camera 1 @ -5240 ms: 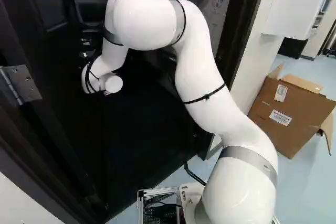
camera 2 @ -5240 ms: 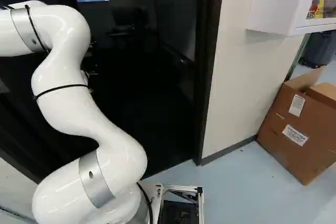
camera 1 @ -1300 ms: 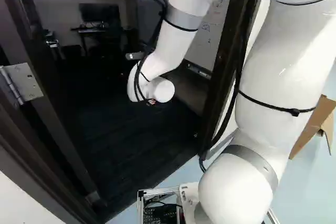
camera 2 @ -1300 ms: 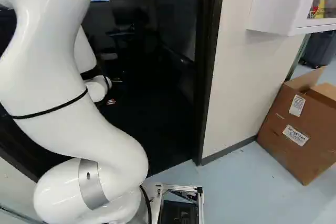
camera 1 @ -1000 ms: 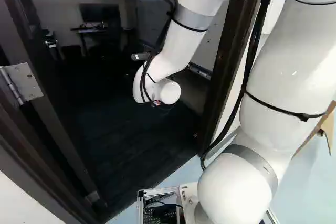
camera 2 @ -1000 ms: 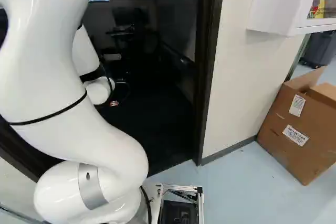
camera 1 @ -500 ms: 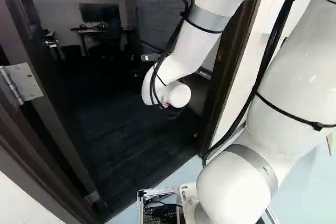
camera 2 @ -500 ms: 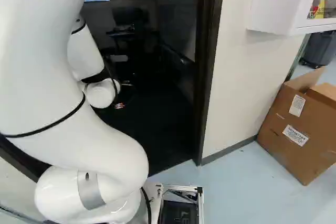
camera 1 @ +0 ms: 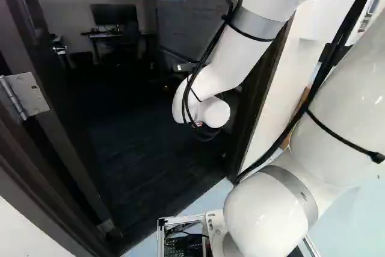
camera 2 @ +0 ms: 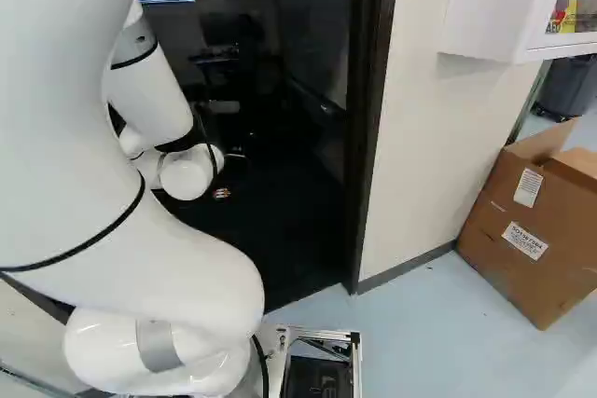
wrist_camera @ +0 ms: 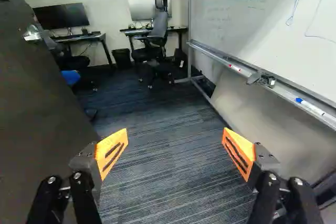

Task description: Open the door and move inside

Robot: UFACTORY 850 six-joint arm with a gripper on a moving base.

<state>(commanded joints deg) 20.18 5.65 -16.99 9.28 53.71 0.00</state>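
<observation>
Door [wrist_camera: 37, 103] upright, open inward

The white jointed arm [camera 1: 267, 212] hides most of the brown cardboard box [camera 2: 504, 263] in the left base view. The wrist view's edge crops the dark flat door [wrist_camera: 37, 103] and glossy whiteboard [wrist_camera: 262, 30].

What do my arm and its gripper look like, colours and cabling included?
The arm is glossy white with rounded segments, grey bands at joints and thin black ties. Black cables run along its outside. The gripper is black and dark grey, with silvery screws and angular orange pads with dark slots.
</observation>
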